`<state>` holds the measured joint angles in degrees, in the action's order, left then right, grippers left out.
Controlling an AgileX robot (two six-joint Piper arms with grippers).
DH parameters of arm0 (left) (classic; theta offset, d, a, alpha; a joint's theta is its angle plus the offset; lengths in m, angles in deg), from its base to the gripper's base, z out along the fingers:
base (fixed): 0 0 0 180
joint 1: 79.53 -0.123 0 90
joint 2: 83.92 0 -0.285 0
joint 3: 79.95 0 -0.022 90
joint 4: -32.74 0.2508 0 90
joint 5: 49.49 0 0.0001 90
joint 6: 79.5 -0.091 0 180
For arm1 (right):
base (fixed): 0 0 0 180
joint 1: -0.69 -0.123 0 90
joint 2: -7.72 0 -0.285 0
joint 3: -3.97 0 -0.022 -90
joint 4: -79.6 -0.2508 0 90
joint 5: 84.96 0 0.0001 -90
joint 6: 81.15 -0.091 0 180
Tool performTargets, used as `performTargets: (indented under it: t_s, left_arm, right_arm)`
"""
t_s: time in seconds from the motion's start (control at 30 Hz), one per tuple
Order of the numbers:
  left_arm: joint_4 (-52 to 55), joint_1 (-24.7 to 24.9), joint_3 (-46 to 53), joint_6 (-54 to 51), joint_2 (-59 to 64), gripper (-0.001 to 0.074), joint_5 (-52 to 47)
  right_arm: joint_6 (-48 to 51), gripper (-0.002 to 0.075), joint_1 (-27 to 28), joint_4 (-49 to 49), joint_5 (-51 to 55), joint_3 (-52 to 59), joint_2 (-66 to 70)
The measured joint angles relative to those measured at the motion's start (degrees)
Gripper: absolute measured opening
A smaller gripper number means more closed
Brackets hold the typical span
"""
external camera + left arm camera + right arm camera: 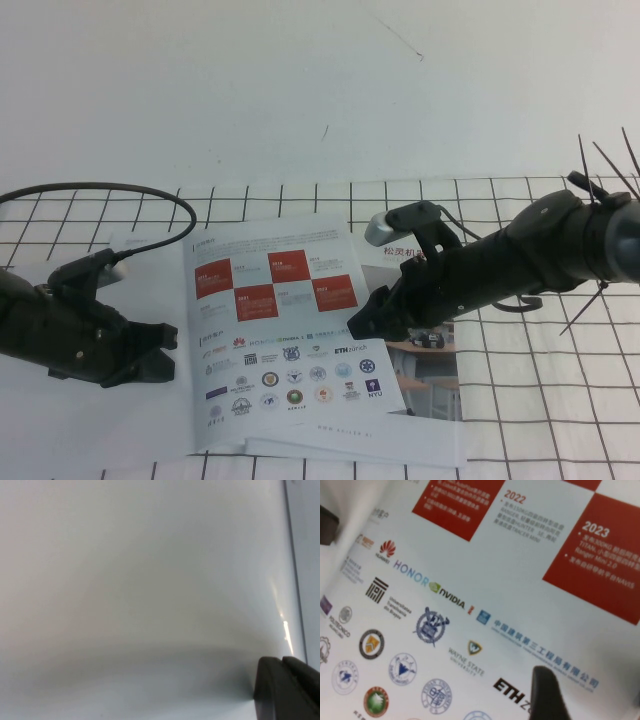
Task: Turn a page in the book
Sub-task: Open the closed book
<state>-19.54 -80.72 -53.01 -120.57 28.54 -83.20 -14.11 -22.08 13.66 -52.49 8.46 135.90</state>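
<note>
Two arms flank the book (300,340), which lies on the checked cloth (540,400). Its page (285,320) with red squares and rows of logos faces up. The right gripper (365,322) hovers at that page's right edge, jaws spread and holding nothing. The left gripper (150,350) sits just beside the book's left edge; its jaws are closed.

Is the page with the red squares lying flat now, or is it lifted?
Cannot tell for sure: the page looks spread on the book; the right gripper sits at its edge, the left gripper beside it.
</note>
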Motion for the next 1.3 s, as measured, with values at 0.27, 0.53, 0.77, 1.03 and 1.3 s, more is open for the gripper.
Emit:
performTargets:
  t_s: [0.27, 0.53, 0.77, 1.03, 1.3]
  left_arm:
    - [0.0, 0.0, 0.0, 0.0, 0.0, -0.0004, 0.0]
    - [-0.02, 0.0, 0.0, 0.0, 0.0, -0.0004, 0.0]
    - [-0.02, 0.0, 0.0, 0.0, 0.0, -0.0004, -0.12]
    - [-0.12, 0.0, 0.0, 0.13, 0.0, -0.0004, -0.24]
    - [-0.12, 0.0, 0.0, 0.03, 0.0, -0.0004, -0.32]
  right_arm:
    - [2.42, 0.0387, 0.0, -3.76, 0.31, -0.4, 0.74]
    - [6.15, 0.0388, -0.12, -10.47, 5.29, -0.4, 1.08]
    - [10.25, 0.0388, -0.12, -15.74, 7.4, -0.4, 0.6]
    - [16.1, 0.0388, -0.12, -24.82, 12.91, -0.4, 0.39]
    - [20.66, 0.0388, -0.12, -30.79, 20.31, -0.4, 0.39]
